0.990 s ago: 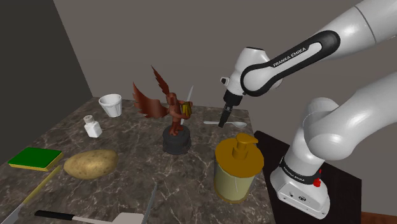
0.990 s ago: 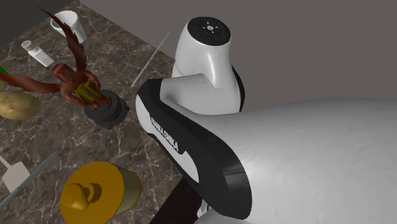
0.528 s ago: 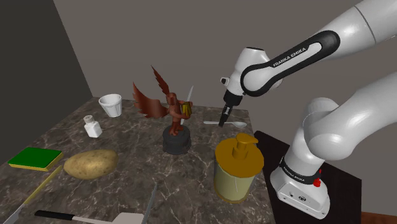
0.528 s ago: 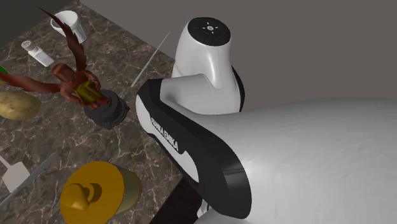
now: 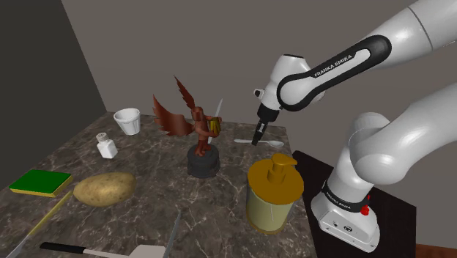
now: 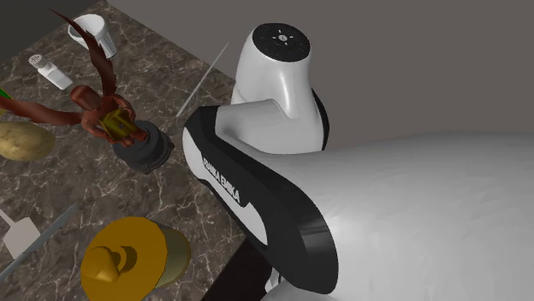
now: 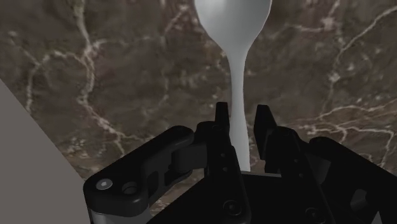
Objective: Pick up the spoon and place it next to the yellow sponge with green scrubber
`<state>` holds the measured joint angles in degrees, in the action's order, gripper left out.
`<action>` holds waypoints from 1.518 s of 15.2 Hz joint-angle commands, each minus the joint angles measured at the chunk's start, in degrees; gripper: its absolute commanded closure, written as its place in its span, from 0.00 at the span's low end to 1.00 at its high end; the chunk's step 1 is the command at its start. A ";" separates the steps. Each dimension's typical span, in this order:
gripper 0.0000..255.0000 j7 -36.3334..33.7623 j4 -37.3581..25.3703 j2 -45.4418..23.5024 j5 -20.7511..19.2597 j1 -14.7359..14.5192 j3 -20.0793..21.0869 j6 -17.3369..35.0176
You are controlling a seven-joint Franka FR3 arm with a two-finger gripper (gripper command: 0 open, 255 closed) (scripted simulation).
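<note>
Straddling the spoon (image 7: 232, 22) handle, fingers spread, the gripper (image 7: 242, 109) is mid-grasp — next: close, lift, cross the counter (image 5: 146, 207) to the sponge (image 5: 40, 181).

The arm (image 5: 333, 64) stretches from 2 o'clock in the shoulder view toward the middle; its wrist (image 5: 282, 88) bends down; the gripper (image 5: 257, 139) points toward 6 o'clock; its fingers (image 7: 221, 121) stand a little apart.

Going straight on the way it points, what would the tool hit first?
Most likely the white spoon: its handle lies between the parted fingers of the tool, on the dark marbled tabletop. The remaining gap is hard to judge.
</note>
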<state>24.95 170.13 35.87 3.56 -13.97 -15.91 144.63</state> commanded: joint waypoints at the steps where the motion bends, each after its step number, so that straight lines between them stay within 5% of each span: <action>1: 1.00 -0.29 -0.36 0.81 -0.17 0.23 0.27 -1.17; 18: 1.00 -3.85 -8.83 10.07 -1.23 1.83 3.30 -18.77; 23: 1.00 -8.03 -12.87 2.48 1.86 -2.38 6.74 -14.59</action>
<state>18.01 158.62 40.31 4.66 -15.33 -10.02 129.26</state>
